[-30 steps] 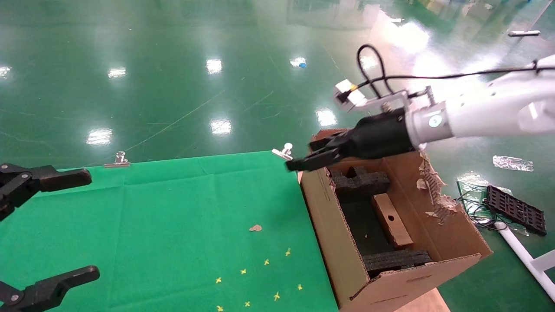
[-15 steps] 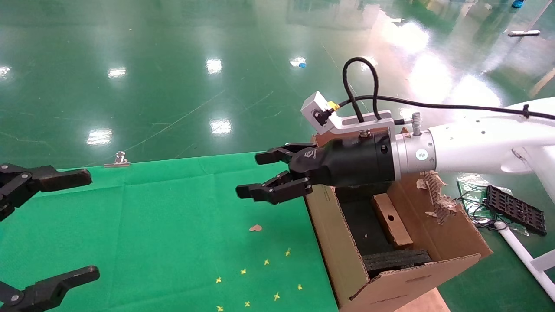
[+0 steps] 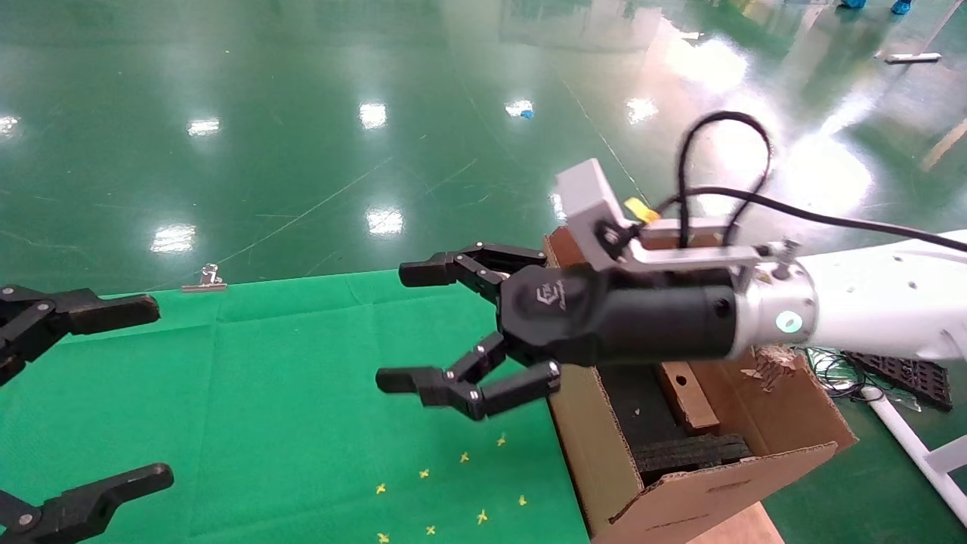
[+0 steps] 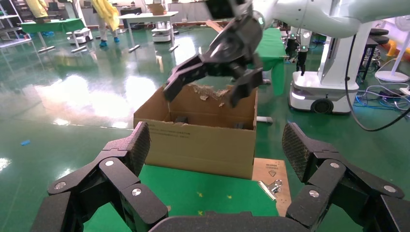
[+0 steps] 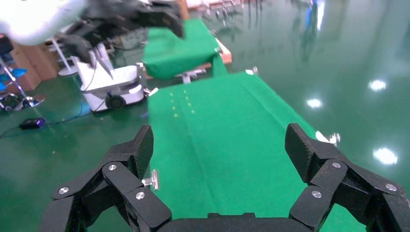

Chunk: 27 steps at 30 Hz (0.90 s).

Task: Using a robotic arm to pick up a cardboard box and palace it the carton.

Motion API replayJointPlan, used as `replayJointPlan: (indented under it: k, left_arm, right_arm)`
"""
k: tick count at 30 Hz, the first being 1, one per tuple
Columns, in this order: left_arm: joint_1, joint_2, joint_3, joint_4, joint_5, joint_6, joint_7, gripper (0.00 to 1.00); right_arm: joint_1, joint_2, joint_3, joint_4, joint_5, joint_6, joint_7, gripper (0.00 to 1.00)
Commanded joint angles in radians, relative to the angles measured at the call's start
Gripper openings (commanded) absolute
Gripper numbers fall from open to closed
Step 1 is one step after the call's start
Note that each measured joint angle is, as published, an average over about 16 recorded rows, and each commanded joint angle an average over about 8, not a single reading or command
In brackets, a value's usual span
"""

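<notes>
The small brown cardboard box lies inside the carton on black foam, partly hidden behind the robotic arm. The carton stands at the right end of the green table and also shows in the left wrist view. My right gripper is open and empty, held above the green cloth just left of the carton. It shows open in its own view and from the left wrist view. My left gripper is open and empty at the table's left edge.
The green cloth carries yellow cross marks and a binder clip on its far edge. A black tray and cables lie on the floor right of the carton. A white robot base stands behind the carton.
My right arm swung from over the carton's far left corner out over the green cloth and higher, and its fingers now spread wide. The cardboard box and my left gripper stayed put.
</notes>
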Motion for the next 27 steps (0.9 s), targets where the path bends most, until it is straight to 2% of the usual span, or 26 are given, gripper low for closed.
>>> replayJointPlan:
  k: [1, 11, 14, 27]
  left_arm:
    - [0.000, 0.000, 0.000, 0.000, 0.000, 0.000, 0.000, 1.00]
    - [0.000, 0.000, 0.000, 0.000, 0.000, 0.000, 0.000, 1.00]
    - [0.000, 0.000, 0.000, 0.000, -0.001, 0.000, 0.000, 1.00]
    - [0.000, 0.000, 0.000, 0.000, -0.001, 0.000, 0.000, 1.00]
  right_arm:
    - [-0.040, 0.009, 0.054, 0.041, 0.009, -0.008, -0.016, 1.00]
    - [-0.196, 0.042, 0.266, 0.202, 0.043, -0.038, -0.075, 1.00]
    - [-0.213, 0.045, 0.288, 0.218, 0.047, -0.042, -0.079, 1.00]
    - [-0.187, 0.041, 0.253, 0.192, 0.043, -0.037, -0.072, 1.00]
